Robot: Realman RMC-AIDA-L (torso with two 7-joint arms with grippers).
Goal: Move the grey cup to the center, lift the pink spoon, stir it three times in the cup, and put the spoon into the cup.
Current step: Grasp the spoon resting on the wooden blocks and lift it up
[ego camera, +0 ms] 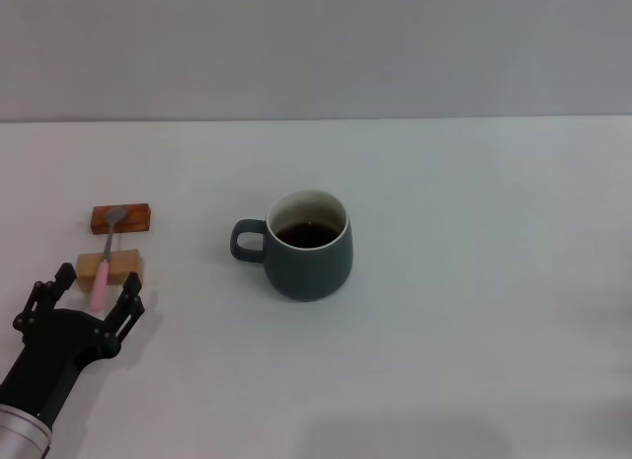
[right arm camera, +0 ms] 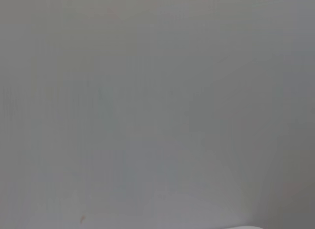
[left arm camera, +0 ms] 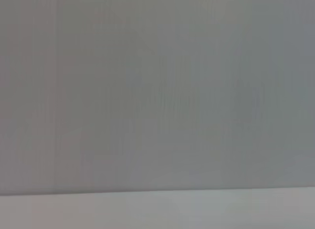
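While my left arm reaches in from the near left corner of the table, this is how things lie:

left gripper (ego camera: pixel 92 289): my fingers stand wide apart, one on each side of the spoon's handle end, with no contact that I can see.

pink spoon (ego camera: pixel 105 264): it lies bridged across two blocks — its grey bowl on the reddish-brown block (ego camera: pixel 121 218), its pink handle over the light wooden block (ego camera: pixel 111 268) and jutting past that block's near edge, between my fingers.

grey cup (ego camera: pixel 309 246): upright near the middle of the table, handle turned toward my left side, dark liquid inside; well apart from the blocks.

table (ego camera: pixel 474 311): white and bare between the cup and the blocks, and wide open to the right of the cup and out to the far edge, where it meets the grey wall (ego camera: pixel 316 44).

right gripper: not seen in the head view; its wrist view shows only plain grey.

left wrist view: grey wall above a pale strip — none of my fingers show.
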